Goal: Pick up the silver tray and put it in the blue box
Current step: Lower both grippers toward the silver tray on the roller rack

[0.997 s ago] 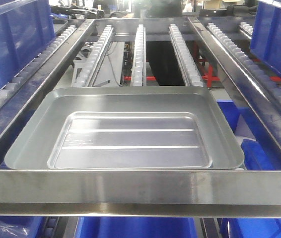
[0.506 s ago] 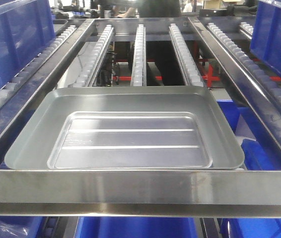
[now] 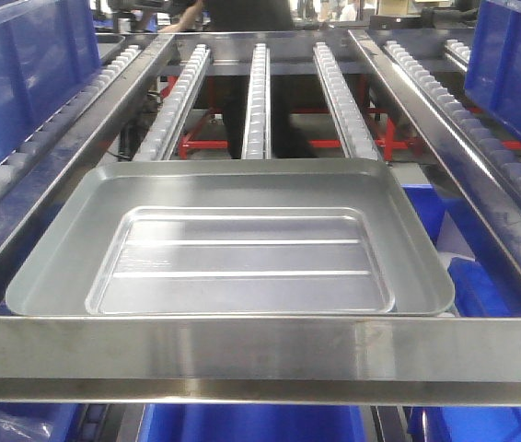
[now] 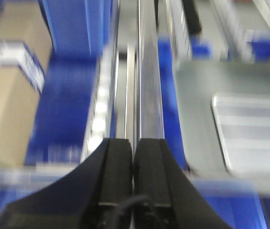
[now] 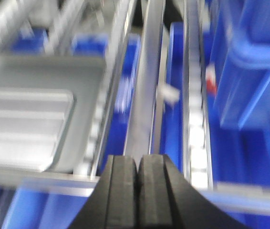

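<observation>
The silver tray [image 3: 242, 244] lies flat on the roller rack, its near rim against the front steel bar [image 3: 260, 354]. It also shows at the right of the left wrist view [image 4: 240, 129] and at the left of the right wrist view [image 5: 25, 114]. My left gripper [image 4: 134, 142] is shut and empty over the rail left of the tray. My right gripper [image 5: 138, 160] is shut and empty over the rail right of the tray. A blue box [image 5: 249, 71] stands on the right lane beyond it. Both wrist views are blurred. No gripper shows in the front view.
Blue crates stand at the far left [image 3: 21, 74] and far right [image 3: 518, 64] of the rack. Three roller tracks [image 3: 257, 92] run away behind the tray. More blue bins [image 3: 251, 424] sit below the rack. A person [image 3: 242, 14] stands beyond it.
The tray has not moved. The person behind the rack has shifted, and the red frame below shows more.
</observation>
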